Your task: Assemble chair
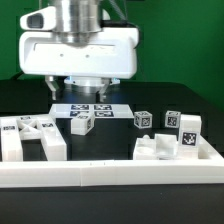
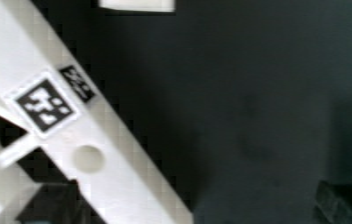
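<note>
Chair pieces (image 1: 35, 140) flank marker board (image 1: 92, 108), rail (image 1: 110, 178) before

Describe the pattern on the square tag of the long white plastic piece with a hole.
The square tag shows white blocks on black; clearest in the wrist view.

Hangs upright at centre-top of exterior view; pincer (image 1: 77, 90) pointed straight down, jaws spread wide, nothing seen held between them.

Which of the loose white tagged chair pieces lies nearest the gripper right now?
The small white tagged block just in front of the marker board, almost below the open gripper; the rest lie off to both sides.
</note>
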`<state>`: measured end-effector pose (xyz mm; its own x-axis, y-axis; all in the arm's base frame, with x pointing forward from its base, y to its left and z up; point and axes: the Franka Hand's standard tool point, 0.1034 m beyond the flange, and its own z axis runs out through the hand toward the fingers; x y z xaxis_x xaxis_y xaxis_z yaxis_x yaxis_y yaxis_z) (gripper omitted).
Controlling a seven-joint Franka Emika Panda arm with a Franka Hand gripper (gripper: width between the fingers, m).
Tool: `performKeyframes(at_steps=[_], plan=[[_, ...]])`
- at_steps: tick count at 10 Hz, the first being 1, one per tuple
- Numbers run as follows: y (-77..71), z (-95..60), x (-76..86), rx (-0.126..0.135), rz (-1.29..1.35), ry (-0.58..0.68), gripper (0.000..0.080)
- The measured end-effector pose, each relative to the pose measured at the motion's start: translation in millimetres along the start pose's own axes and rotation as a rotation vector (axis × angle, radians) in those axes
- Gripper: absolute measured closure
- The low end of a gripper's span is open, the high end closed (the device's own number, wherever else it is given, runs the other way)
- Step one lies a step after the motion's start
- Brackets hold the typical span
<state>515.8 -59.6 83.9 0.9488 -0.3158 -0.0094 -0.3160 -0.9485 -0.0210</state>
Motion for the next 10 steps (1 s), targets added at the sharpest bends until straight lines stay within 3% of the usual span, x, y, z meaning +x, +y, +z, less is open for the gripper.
performKeyframes(at_steps=[4,6,8,10], plan=[[-1.8,1.5,-1.2,0.0,-0.007,-0.003,0.0151],[23.3,16.3,-14.9,0.025,0.036,-0.019,0.0151],[24.7,25.1,-24.9,0.034,0.065,-0.051,0.0151],[24.3,24.2,-24.3,0.037,0.066,-0.06,0.0151]])
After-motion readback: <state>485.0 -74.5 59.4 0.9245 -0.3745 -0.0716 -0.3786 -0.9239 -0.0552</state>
